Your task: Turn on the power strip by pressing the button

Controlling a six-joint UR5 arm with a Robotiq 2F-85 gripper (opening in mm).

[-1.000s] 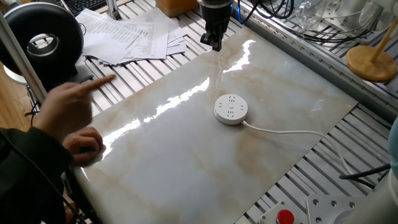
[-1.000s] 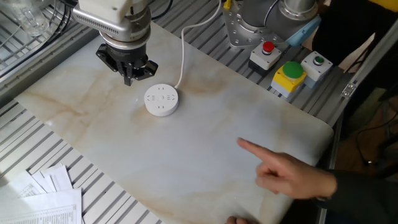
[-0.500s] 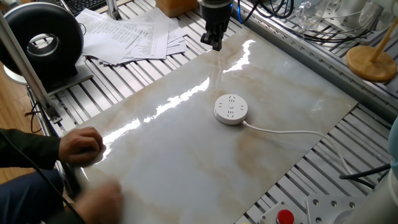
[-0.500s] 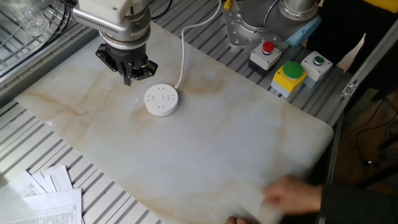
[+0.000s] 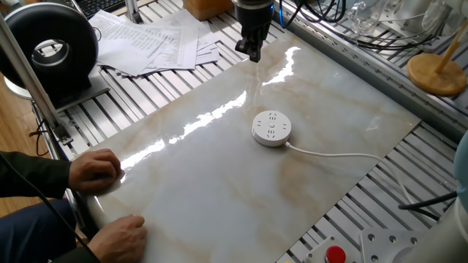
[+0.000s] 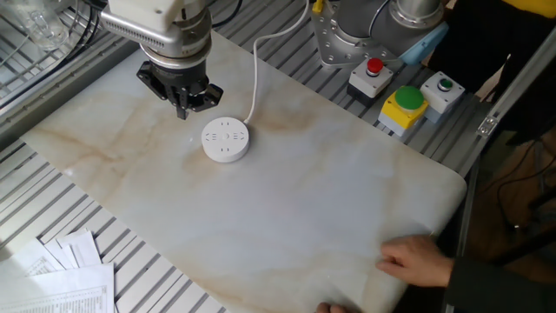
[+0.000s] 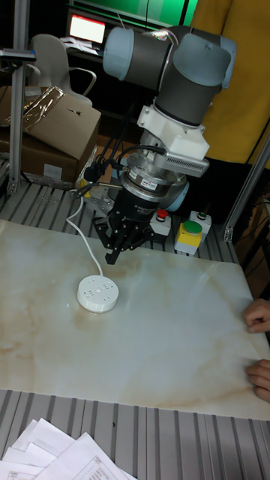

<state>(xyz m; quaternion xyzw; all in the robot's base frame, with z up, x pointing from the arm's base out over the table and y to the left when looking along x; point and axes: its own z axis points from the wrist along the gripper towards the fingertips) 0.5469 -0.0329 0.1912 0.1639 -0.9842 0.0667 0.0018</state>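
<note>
Hand [image 6: 183, 108] hovers just beside power strip [image 6: 226, 140], fingers' state can't tell. Strip lies mid tabletop [image 6: 330, 200], unpressed. Risk: descent misses the button, hitting socket slots or shoving the light puck sideways.

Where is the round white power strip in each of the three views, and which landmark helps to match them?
One fixed view: power strip right of centre on the marble board, cord running right.
The other fixed view: power strip left of centre, upper part, cord running up.
Tall fixed view: power strip at the left, mid-height.
Shared landmark: the gripper hangs beside it in every view.
</note>
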